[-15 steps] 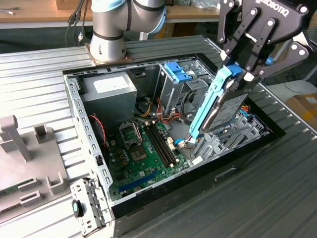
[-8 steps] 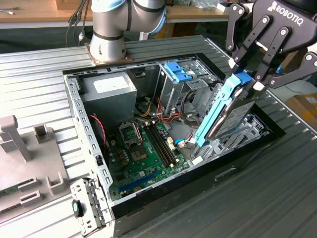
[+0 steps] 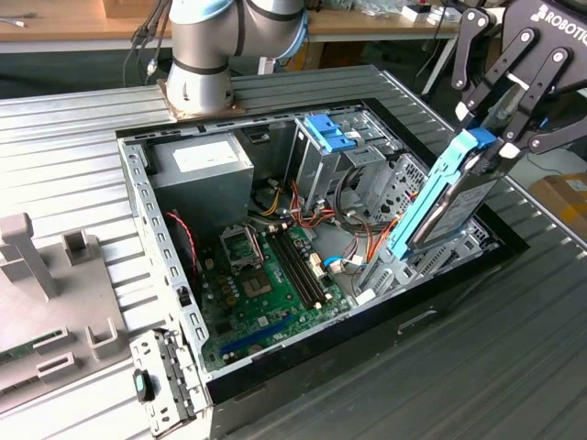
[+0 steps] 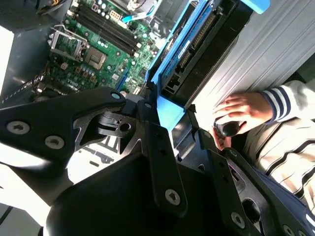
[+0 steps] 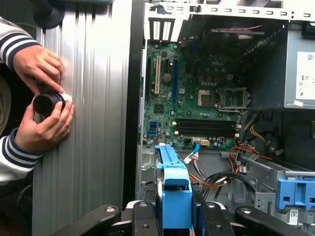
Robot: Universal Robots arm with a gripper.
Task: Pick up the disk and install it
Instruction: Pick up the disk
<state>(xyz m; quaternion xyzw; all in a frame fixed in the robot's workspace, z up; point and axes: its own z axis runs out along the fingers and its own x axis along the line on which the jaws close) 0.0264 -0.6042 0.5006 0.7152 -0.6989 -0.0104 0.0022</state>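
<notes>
The gripper has its black fingers closed on the top end of the disk and holds it up. The disk is a flat grey thing in a blue frame. In the exterior view it stands on its end and leans over, with its top toward the exterior view's right. Its low end dips into the open computer case, close to the case's edge on the exterior view's right. It is hard to see if that low end touches anything inside.

The case lies open on a grey metal table with long ridges. Inside the case is a green board with many small parts. A grey box with a white label sits in the far corner, near the foot of the robot arm. Beside that box stands a metal cage with a light-blue bracket on top. Red and orange wires run between the cage and the disk.

In the first wrist view the disk's blue frame sits between the gripper's two fingers, and the green board lies past it. A person's two hands are at the table's edge, well apart from the case. They hold a small black round thing — the sleeves have dark and white stripes.
</notes>
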